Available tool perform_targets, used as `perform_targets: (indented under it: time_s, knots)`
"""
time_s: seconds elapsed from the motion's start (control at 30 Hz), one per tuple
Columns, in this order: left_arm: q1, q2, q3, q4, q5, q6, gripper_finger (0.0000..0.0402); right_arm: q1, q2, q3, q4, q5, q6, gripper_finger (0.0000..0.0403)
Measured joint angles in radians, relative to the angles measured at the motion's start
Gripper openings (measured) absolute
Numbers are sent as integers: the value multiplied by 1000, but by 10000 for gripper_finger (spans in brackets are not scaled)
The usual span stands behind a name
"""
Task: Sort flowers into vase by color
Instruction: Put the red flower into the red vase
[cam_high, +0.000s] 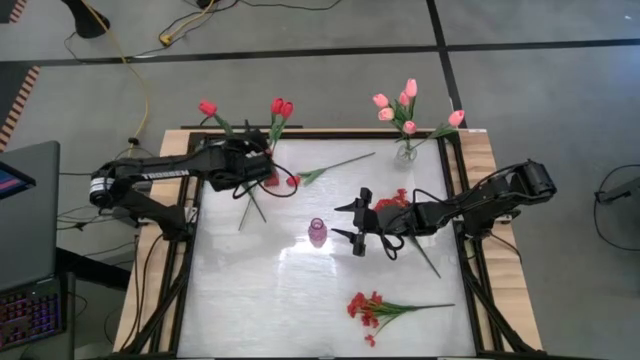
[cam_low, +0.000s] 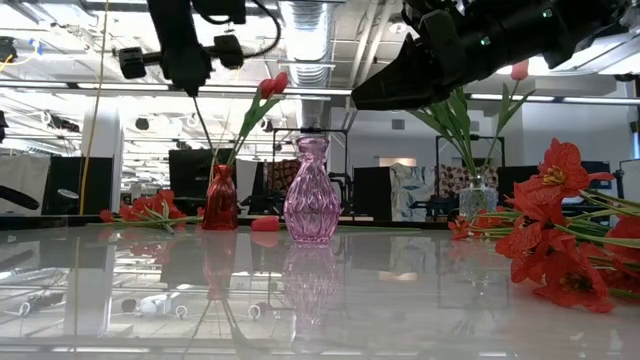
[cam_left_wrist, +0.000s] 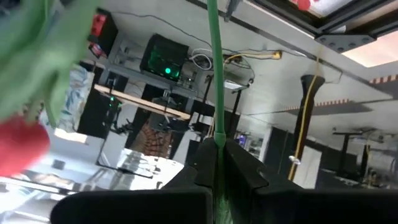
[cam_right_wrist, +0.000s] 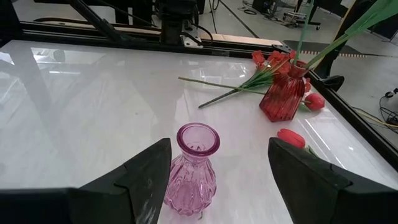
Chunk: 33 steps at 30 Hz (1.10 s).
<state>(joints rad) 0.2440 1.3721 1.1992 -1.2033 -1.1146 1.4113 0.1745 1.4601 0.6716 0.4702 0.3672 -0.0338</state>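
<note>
A green tulip stem (cam_left_wrist: 215, 93) is pinched between the left gripper (cam_left_wrist: 217, 177) fingers above the red vase (cam_right_wrist: 285, 98) near the counter's far-left corner, apparently for insertion. The right gripper (cam_right_wrist: 217, 168) is held spread near the pink vase (cam_right_wrist: 194, 171) at the counter's middle.

Left pincer (cam_high: 262, 160) is clamped shut at the table's far-left, apparently tilted; right pincer (cam_high: 350, 226) gapes mid-table.

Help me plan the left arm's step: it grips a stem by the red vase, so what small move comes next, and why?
Probably lower the stem: the left gripper is shut on it above the red vase, not yet released.
</note>
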Motion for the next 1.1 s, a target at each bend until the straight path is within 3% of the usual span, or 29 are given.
perform_targets:
  time_s: [0.27,0.63,0.87,1.1]
  knots:
    - [-28,112,-11,2,-80,-46,0,0,0,0,1,0,0,295]
    - [-77,219,-11,2,-52,-119,15,0,0,0,1,0,0,295]
    - [-108,232,-11,-2,12,-153,53,0,0,0,1,0,0,295]
    - [-124,232,-2,0,12,-200,129,0,0,0,1,0,0,295]
